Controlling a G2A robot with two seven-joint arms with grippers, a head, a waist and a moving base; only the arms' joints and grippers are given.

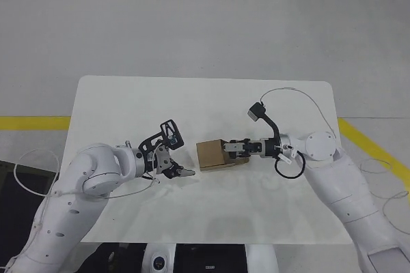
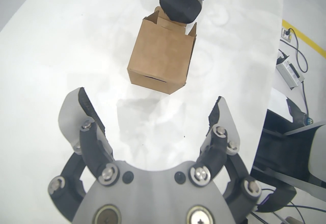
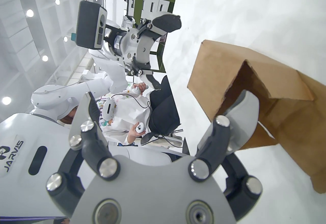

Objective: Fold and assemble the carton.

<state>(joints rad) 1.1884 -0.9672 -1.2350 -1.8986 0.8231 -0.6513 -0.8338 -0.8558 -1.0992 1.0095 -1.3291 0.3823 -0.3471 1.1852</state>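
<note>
The carton lies on its side near the middle of the white table. Its closed end points to 9 o'clock and its open end, with the flaps not yet folded in, points to 3 o'clock.

The left gripper hangs at 9 o'clock of the carton, near it but apart, with its fingers spread wide and nothing between them. The right gripper is at the open end, also spread wide. Both fingers stay outside in the air, so it grips nothing.

The carton looks light and made of thin board – stiff across the panels, weak at the creases. It will probably slide on the smooth table when pushed. A good hold seems to be across two opposite walls near the closed end, while each flap is pressed close to its crease – not at its tip.
</note>
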